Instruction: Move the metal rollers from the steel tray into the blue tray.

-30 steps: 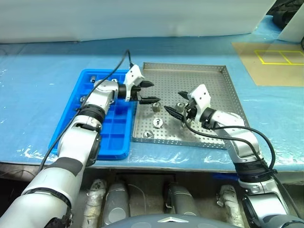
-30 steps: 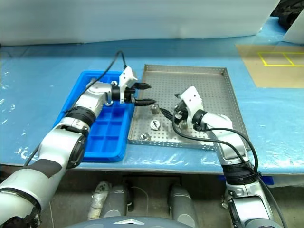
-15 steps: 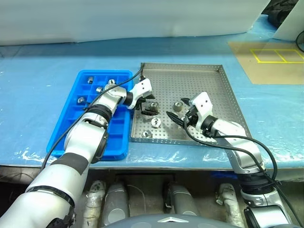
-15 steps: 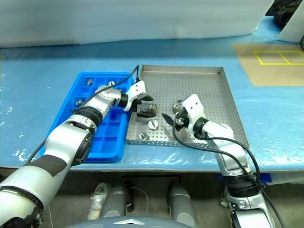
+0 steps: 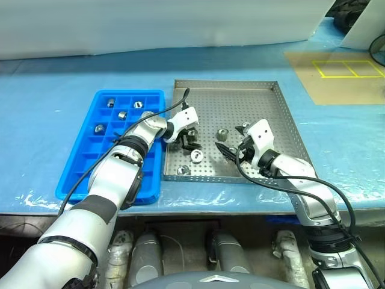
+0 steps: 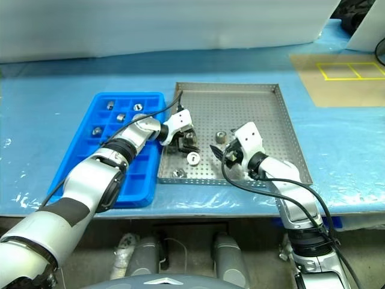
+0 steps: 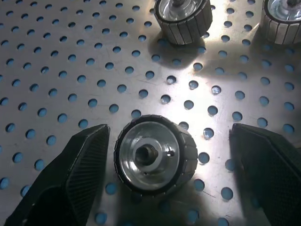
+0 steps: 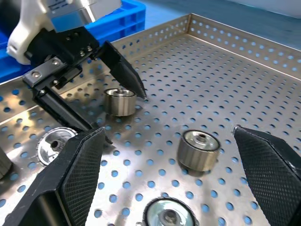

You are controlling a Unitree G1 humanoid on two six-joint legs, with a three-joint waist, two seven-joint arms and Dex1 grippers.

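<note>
My left gripper has its fingers spread either side of one of the metal rollers on the steel tray, with a gap on each side. My right gripper is wide open and holds nothing, low over the tray near two more rollers. In the blue tray I count four rollers in the far compartments; my left arm hides part of its near side.

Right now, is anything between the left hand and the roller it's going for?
Nothing visible. The left hand has its open fingers either side of the roller on the steel tray, with only bare perforated floor in the gaps.
</note>
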